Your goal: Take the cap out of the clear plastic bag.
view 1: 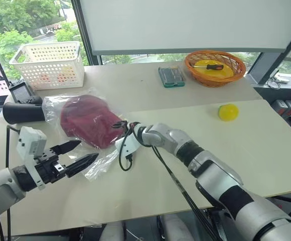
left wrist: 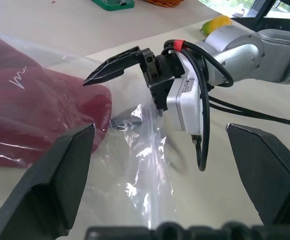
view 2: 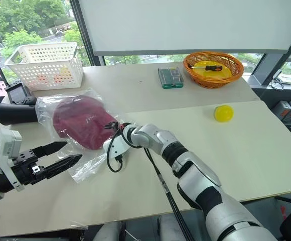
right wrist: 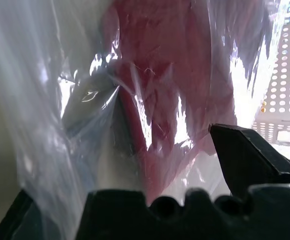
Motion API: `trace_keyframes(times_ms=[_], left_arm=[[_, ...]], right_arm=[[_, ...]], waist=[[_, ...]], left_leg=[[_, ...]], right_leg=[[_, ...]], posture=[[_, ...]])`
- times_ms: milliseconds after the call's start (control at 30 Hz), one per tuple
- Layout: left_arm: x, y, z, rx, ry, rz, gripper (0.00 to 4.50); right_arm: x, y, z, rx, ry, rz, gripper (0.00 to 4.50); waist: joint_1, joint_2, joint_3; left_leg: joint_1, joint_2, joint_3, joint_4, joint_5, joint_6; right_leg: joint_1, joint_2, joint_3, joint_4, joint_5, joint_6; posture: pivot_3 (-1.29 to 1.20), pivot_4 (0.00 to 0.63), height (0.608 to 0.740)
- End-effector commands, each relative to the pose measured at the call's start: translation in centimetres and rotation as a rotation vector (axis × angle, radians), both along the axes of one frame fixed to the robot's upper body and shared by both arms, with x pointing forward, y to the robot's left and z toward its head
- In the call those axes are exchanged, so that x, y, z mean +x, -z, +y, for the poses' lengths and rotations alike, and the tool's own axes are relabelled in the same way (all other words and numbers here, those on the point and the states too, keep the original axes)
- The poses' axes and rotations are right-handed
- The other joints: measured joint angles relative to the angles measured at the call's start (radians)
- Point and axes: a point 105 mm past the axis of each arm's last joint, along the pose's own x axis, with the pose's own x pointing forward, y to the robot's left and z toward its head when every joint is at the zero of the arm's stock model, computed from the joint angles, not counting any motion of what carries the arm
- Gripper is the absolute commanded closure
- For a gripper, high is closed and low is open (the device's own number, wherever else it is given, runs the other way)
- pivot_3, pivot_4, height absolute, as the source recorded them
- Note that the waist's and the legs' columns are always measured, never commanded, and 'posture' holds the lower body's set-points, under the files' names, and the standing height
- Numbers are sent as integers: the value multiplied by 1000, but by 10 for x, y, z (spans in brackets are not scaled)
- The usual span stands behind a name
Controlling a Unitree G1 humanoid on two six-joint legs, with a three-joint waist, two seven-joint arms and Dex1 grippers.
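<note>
Now, cap [view 1: 88, 122]: inside clear plastic bag [view 1: 101, 163].
Right gripper [left wrist: 102, 75]: fingers parted at bag's edge.
Left gripper [view 1: 78, 155]: fingers wide, beside bag.
Risk: plastic pinched with cap, both dragged.

Bare table [view 1: 150, 201] before the clear plastic bag [view 1: 99, 163] lies open; right tool [left wrist: 97, 75] blocks its right edge.

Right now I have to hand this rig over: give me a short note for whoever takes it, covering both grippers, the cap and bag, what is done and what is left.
Left gripper: open, holding nothing, hovering beside the near edge of the clear plastic bag.
Right gripper: at the bag's right edge, by the cap; fingers not seen closed on anything, one lies under the film in the right wrist view.
Things: the cap lies fully inside the bag, flat on the table.
Done: both arms brought up to the bag.
Left: grip the bag, grip the cap, pull it out.
</note>
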Motion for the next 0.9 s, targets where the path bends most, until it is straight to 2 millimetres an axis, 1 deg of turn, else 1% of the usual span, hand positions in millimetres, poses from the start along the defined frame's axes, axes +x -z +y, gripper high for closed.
trace_keyframes(times_ms=[33, 100, 133, 300, 467, 600, 700, 733, 767, 833, 900], left_arm=[[-1, -8, 1, 7, -7, -48, 0], [-1, -8, 1, 5, -8, -48, 0], [-1, -8, 1, 4, -8, -48, 0], [-1, -7, 1, 4, -8, -46, 0], [0, -7, 0, 5, -7, -46, 0], [1, -7, -1, 1, -5, -48, 0], [2, -7, -1, -1, -4, -47, 0], [3, -7, -2, -3, 1, -47, 0], [4, -7, -4, -4, 8, -46, 0], [6, -7, -6, -7, 22, -44, 0], [7, -7, -7, -7, 33, -41, 0]], right_arm=[[4, -14, 3, 51, 6, -6, 1782], [5, -14, 3, 55, 13, -3, 2440], [5, -14, 3, 57, 16, -2, 2851], [7, -14, 1, 62, 26, -1, 4469], [8, -20, 0, 123, 43, 2, 4490], [14, -34, -2, 220, 83, -1, 4490], [18, -39, -6, 245, 114, -9, 4490], [24, -40, -14, 246, 152, -18, 4490], [36, -40, -29, 234, 227, -46, 4490], [60, -37, -66, 193, 392, -94, 4490], [71, -35, -90, 170, 490, -115, 4490]], waist=[[0, 0, 0], [0, 0, 0], [0, 0, 0], [-1, 0, 0], [0, 0, 0], [0, 0, 0], [0, 0, 0], [0, 0, 0], [0, 0, 0], [9, 0, 0], [15, 0, 0]], left_leg=[[0, 0, 0, 0, 0, 0], [0, 0, 0, 0, 0, 0], [0, 0, 0, 0, 0, 0], [0, 0, 0, 0, 0, 0], [0, 0, 0, 0, 0, 0], [0, 0, 0, 0, 0, 0], [0, 0, 0, 0, 0, 0], [0, 0, 0, 0, 0, 0], [0, 0, 0, 0, 0, 0], [-1, 0, -1, 0, 0, 0], [-1, -1, -1, 0, 0, 0]], right_leg=[[0, 0, 0, 0, 0, 0], [0, 0, 0, 0, 0, 0], [0, 0, 0, 0, 0, 0], [0, 0, 0, 0, 0, 0], [0, 0, 0, 0, -1, 1], [0, 0, 0, 0, -1, 1], [0, 0, 0, 0, -1, 1], [0, 0, 0, 0, -1, 1], [0, 0, 0, 0, -1, 1], [0, 0, -1, 0, -1, 1], [0, -1, -2, -1, -1, 1]], posture=[[0, 150, 736], [0, 150, 736], [0, 150, 736], [0, 150, 736], [0, 150, 736], [0, 150, 736], [0, 150, 736], [0, 150, 736], [0, 150, 736], [0, 150, 736], [0, 150, 736]])
